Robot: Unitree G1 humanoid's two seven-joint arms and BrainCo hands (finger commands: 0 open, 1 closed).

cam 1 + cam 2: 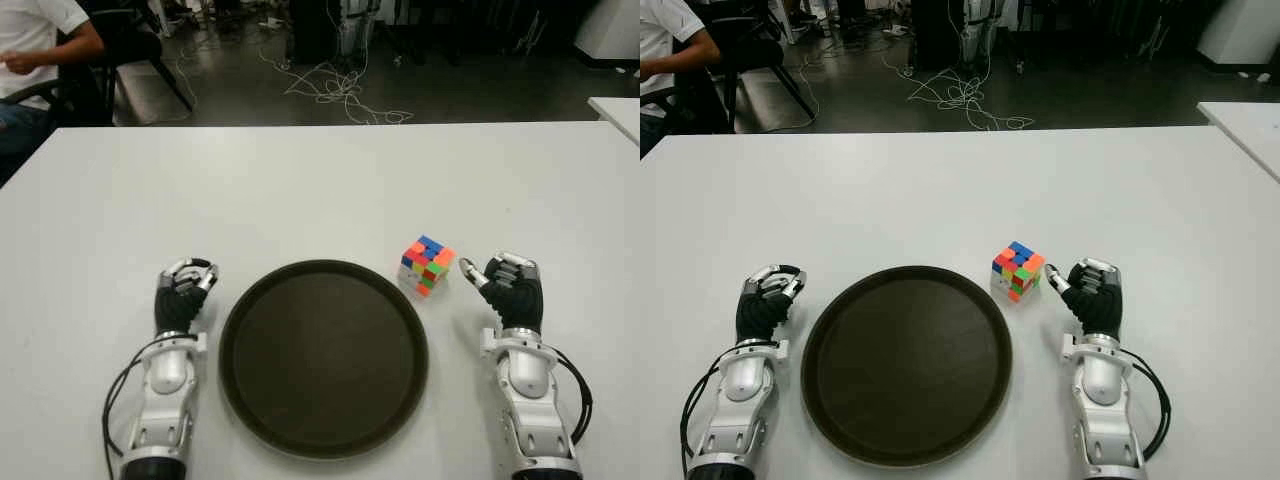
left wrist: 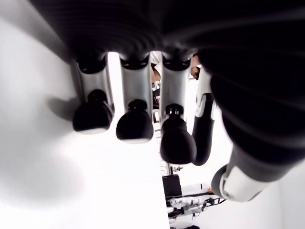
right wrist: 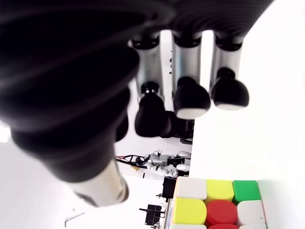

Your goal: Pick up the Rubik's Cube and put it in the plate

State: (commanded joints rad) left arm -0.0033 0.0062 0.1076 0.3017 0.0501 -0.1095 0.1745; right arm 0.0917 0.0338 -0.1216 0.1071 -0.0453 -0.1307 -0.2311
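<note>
The Rubik's Cube (image 1: 427, 265) stands on the white table (image 1: 320, 190), just past the right rim of the round dark plate (image 1: 323, 357). My right hand (image 1: 508, 285) is on the table right of the cube, a short gap from it, its fingers (image 3: 190, 98) curled loosely and holding nothing. The right wrist view shows the cube's coloured face (image 3: 217, 202) close beyond the fingertips. My left hand (image 1: 182, 293) shows left of the plate, its fingers (image 2: 133, 125) curled and holding nothing. The plate has nothing in it.
A person (image 1: 35, 45) sits at the far left behind the table, beside a chair (image 1: 140, 45). Cables (image 1: 335, 90) lie on the dark floor beyond the far edge. Another white table corner (image 1: 618, 112) shows at the far right.
</note>
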